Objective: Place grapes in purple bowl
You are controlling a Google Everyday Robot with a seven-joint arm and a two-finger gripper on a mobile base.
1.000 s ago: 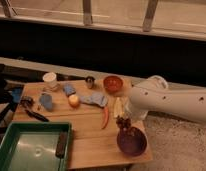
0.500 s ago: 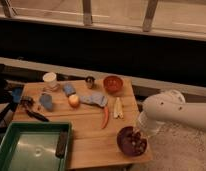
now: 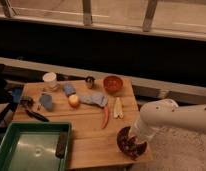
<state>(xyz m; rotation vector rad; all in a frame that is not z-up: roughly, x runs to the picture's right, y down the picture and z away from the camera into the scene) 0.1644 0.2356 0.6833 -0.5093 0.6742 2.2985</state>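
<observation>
On your far left, a rectangular green plastic tray (image 3: pixel 26 150) with a glossy floor overhangs the wooden table (image 3: pixel 88 135); a dark oblong object (image 3: pixel 61 144) lies along its right rim. Behind it stand a white cup (image 3: pixel 50 80), a small dark metal cup (image 3: pixel 90 81), crumpled blue cloths (image 3: pixel 93 100) and a round yellow-red fruit (image 3: pixel 74 101). Centre: the slim red chilli (image 3: pixel 105 118), a pale yellow wedge (image 3: pixel 117 107) and the round orange-red bowl (image 3: pixel 113 83). At the front right corner sits the round purple bowl (image 3: pixel 131 143); the grapes (image 3: pixel 129 143) show as dark berries inside it. The smooth white arm (image 3: pixel 171 116) bends down over the bowl, with the gripper (image 3: pixel 133 135) at its rim; you cannot tell how the jaws stand. Compared with half a second ago, the arm has come down and slightly leftward, covering more of the bowl
</observation>
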